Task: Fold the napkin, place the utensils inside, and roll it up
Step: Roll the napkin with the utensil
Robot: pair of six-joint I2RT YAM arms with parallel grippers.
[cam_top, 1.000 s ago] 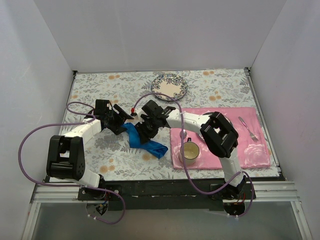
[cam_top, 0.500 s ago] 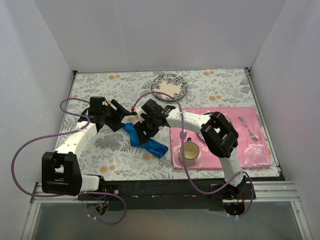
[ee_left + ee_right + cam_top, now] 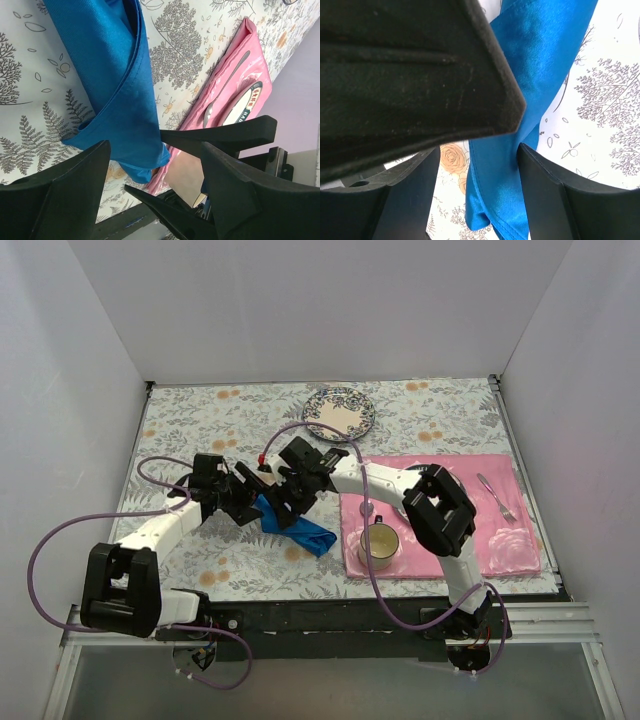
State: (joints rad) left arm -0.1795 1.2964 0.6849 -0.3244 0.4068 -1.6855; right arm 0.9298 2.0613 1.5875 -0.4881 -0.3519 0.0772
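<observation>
Left pincer [image 3: 246, 504]: jaws apart, nothing in them. It sits low at the left end of the napkin [image 3: 305, 532]; in the left wrist view the cloth shows in the gap beyond the fingers, apparently not pinched.

Napkin: mid tabletop, just left of the pink placemat [image 3: 470, 475]. It is folded into a narrow layered band running from far-left to near-right, with a doubled edge along one side.

Handling, as a guess: light, limp, slight sheen, so the layers will likely slide and sag if lifted by one ply. Best hold is a corner or the folded edge, pinching all layers together and keeping it low to the tabletop.

Right pincer [image 3: 282, 504]: over the far-left part of the band, close to the left pincer. Fingers are spread with blue cloth between them; no grip visible, so it reads as open.

Right of that, on the placemat: a cup [image 3: 380, 542], a spoon [image 3: 227, 82] beside it, and a fork [image 3: 497, 498] towards the right edge. No knife can be made out.

Utensils, also a guess: stiff, thin, smooth metal lying flat, so slippery and hard to get under. Take them across the handle, near its middle.
</observation>
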